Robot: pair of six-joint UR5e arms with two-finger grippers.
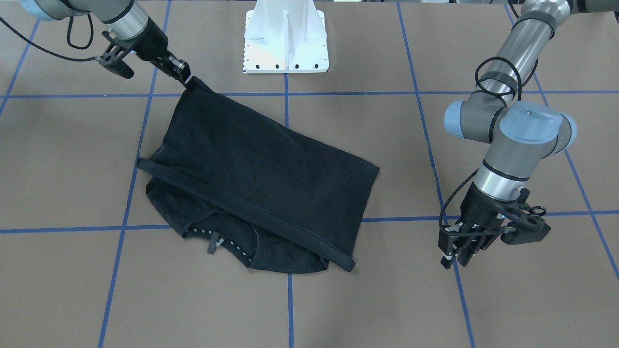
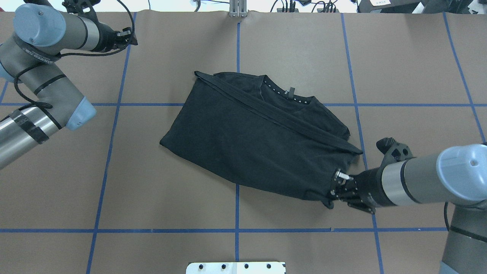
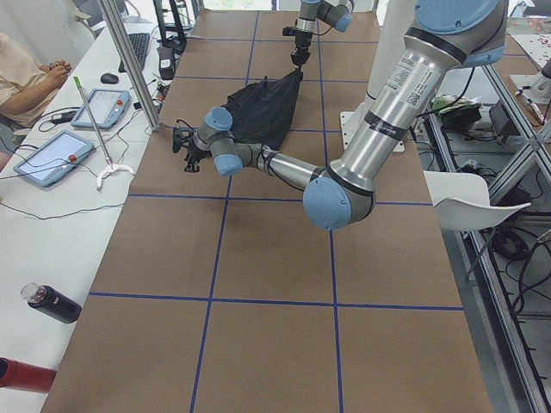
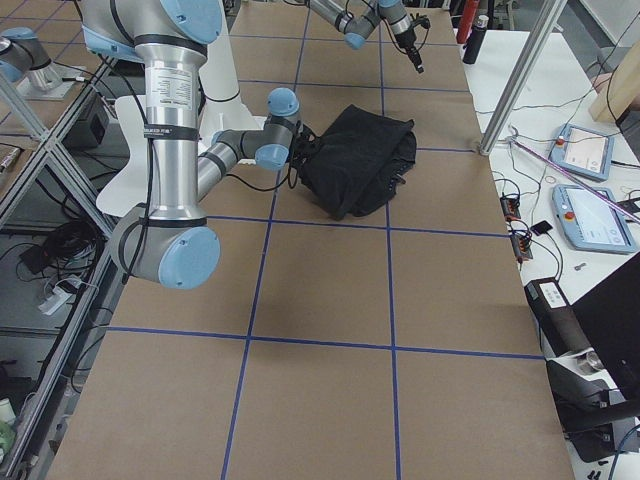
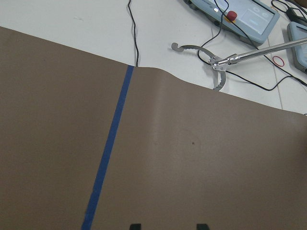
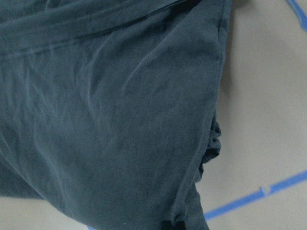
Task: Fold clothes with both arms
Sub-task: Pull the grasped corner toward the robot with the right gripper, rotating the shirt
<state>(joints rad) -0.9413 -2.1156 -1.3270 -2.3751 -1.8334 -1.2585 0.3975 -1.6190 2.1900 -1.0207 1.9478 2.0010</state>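
The black T-shirt (image 1: pixel 261 179) lies folded at the middle of the brown table, its collar with white dots (image 1: pixel 217 239) on the operators' side; it also shows in the overhead view (image 2: pixel 258 144). The graphic is hidden. My right gripper (image 1: pixel 186 77) is shut on a corner of the shirt's folded edge nearest the robot and lifts it slightly, as the overhead view (image 2: pixel 334 192) also shows. The right wrist view is filled with black fabric (image 6: pixel 110 120). My left gripper (image 1: pixel 457 251) hangs open and empty over bare table, well clear of the shirt; its two fingertips (image 5: pixel 135 225) stand apart.
The white pedestal base (image 1: pixel 285 43) stands behind the shirt. Blue tape lines (image 1: pixel 290 309) grid the table. Beyond the far edge a white bench holds a grabber tool (image 5: pixel 216 64), tablets (image 3: pixel 52 159) and bottles (image 3: pixel 52 303). A person (image 3: pixel 21 73) sits there.
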